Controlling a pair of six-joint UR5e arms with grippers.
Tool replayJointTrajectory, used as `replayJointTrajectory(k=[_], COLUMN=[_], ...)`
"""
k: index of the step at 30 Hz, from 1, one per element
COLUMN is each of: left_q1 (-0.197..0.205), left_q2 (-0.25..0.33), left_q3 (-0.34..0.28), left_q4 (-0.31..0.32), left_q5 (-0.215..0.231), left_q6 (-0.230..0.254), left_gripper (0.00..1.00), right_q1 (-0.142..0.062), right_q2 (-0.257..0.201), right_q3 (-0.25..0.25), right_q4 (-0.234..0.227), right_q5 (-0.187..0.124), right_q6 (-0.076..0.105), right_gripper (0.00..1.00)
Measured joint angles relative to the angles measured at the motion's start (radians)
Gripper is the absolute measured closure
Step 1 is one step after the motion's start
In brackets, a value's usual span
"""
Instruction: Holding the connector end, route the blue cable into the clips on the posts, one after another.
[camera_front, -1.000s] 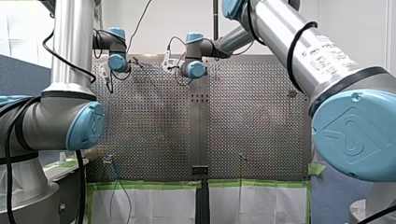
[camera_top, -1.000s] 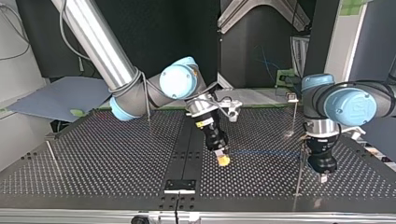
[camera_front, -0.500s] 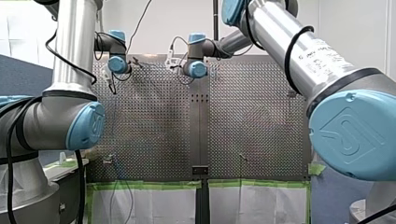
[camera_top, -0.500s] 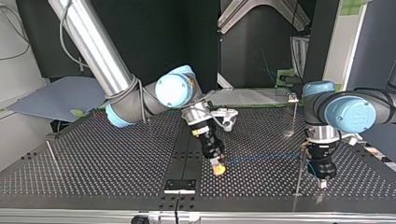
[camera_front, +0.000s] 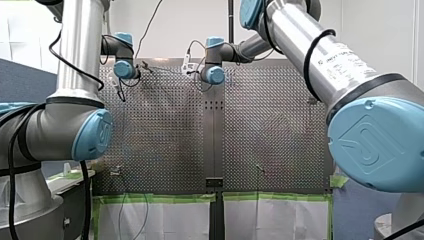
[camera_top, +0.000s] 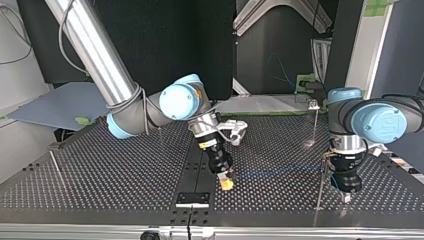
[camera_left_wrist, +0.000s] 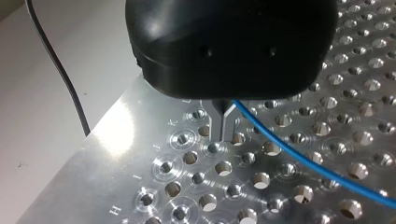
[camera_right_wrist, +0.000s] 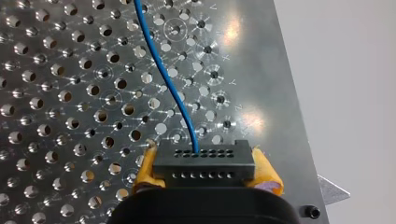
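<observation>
The black connector (camera_right_wrist: 204, 161) is clamped from both sides by the yellow pads (camera_right_wrist: 264, 170) of my right gripper (camera_top: 227, 183), whose fingers are opened just to the connector's width. The blue cable (camera_right_wrist: 163, 74) leaves the connector's front face and runs ahead over the perforated tabletop (camera_top: 100, 175).

The metal fingers (camera_left_wrist: 215, 128) of my left gripper (camera_top: 345, 196) are drawn almost together, with only a thin slit between them, and their tips are held just above the tabletop. The cable comes out from beside them, close under the gripper body. Whether it is pinched cannot be told.

In the top view the cable is stretched low over the tabletop from the connector to a thin post (camera_top: 320, 190) beside my left gripper.

Compared with a second ago, the connector has been carried toward the top view's left and nearer the tabletop's front edge. My left gripper has hardly moved.
</observation>
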Motion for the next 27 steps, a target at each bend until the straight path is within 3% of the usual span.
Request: replayJointTrajectory(k=[1,2,3,8,10,11,13,14,16,17,19,27], left_q1=[0.001,0.001,0.002,0.001,-0.001,-0.002,-0.005,-0.006,-0.009,-0.011,-0.013,-0.018], left_q2=[0.0,0.0,0.0,0.001,0.001,0.001,0.001,0.001,0.001,0.001,0.001,0.001], left_q3=[0.0,0.0,0.0,0.0,0.0,0.0,0.0,0.0,0.0,0.0,0.0,0.0], left_q4=[0.002,0.006,0.01,0.024,0.018,0.014,-0.001,-0.009,-0.028,-0.037,-0.054,-0.125], left_q5=[0.006,0.012,0.018,0.016,0.001,-0.006,-0.021,-0.026,-0.035,-0.039,-0.051,-0.103], left_q6=[-0.004,-0.008,-0.012,-0.015,-0.002,0.005,0.021,0.03,0.05,0.057,0.067,0.055], left_gripper=[0.75,0.75,0.68,0.68,0.59,0.59,0.44,0.44,0.13,0.13,0.0,0.0], right_q1=[0.0,0.0,0.0,-0.001,-0.002,-0.002,-0.002,-0.002,-0.003,-0.004,-0.005,-0.011], right_q2=[0.0,0.0,0.0,0.0,0.0,0.0,0.0,0.0,0.0,0.0,0.0,0.001], right_q3=[0.0,0.0,0.0,0.0,0.0,0.0,0.001,0.001,0.001,0.001,0.001,0.001], right_q4=[0.002,0.004,0.006,0.017,0.019,0.02,0.023,0.023,0.025,0.026,0.026,0.029], right_q5=[0.0,0.0,0.0,0.0,0.0,0.0,0.0,0.0,0.0,0.0,0.0,0.0], right_q6=[0.0,0.0,0.0,0.0,0.0,0.0,0.001,0.001,0.001,0.001,0.001,0.002], right_gripper=[1.0,1.0,1.0,1.0,1.0,1.0,1.0,1.0,1.0,1.0,1.0,1.0])
